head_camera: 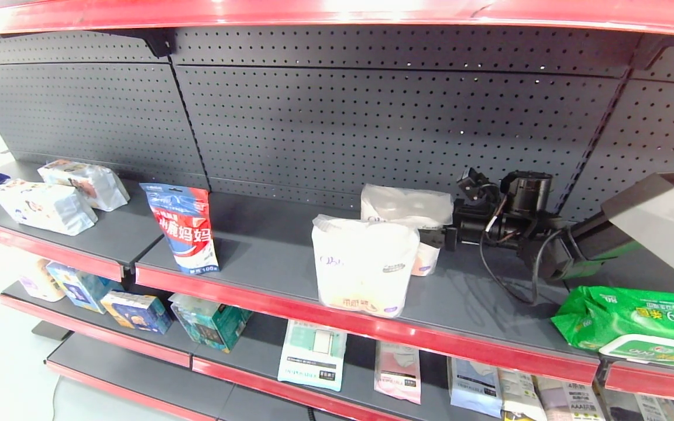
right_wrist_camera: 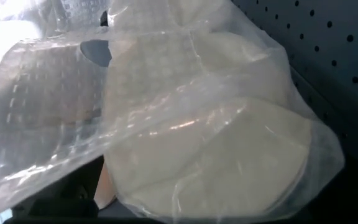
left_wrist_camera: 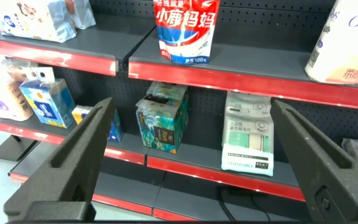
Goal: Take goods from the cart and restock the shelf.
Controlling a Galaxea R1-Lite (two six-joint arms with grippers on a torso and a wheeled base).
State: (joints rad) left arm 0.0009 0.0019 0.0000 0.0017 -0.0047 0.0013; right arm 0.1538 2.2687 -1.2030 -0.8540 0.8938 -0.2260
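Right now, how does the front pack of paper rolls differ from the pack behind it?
The front pack stands free at the red front edge of the shelf; the rear pack sits deeper, at the right hand. The front pack's wrap looks smooth; the rear pack's is loose and creased. Both hold white paper rolls in plastic wrap.
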